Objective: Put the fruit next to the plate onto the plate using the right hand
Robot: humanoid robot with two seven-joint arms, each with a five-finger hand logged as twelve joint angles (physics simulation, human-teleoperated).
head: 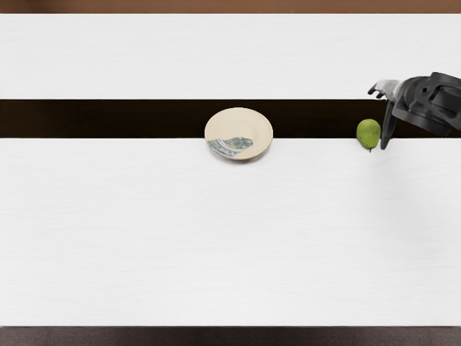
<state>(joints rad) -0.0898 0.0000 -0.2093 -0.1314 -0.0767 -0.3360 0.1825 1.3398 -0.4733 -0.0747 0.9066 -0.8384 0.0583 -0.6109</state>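
While the green fruit (368,133) sits at the far edge of the white table (216,231), well to the right of the cream plate (238,133) (blue-grey pattern on its near side), the right hand (400,104) hangs just beside it, fingers (387,130) spread loosely, holding nothing; one points down along the fruit's right side.

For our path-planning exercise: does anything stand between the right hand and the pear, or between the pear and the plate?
Nothing visible does. The open right hand is close beside the pear, and no object shows between the pear and the plate.
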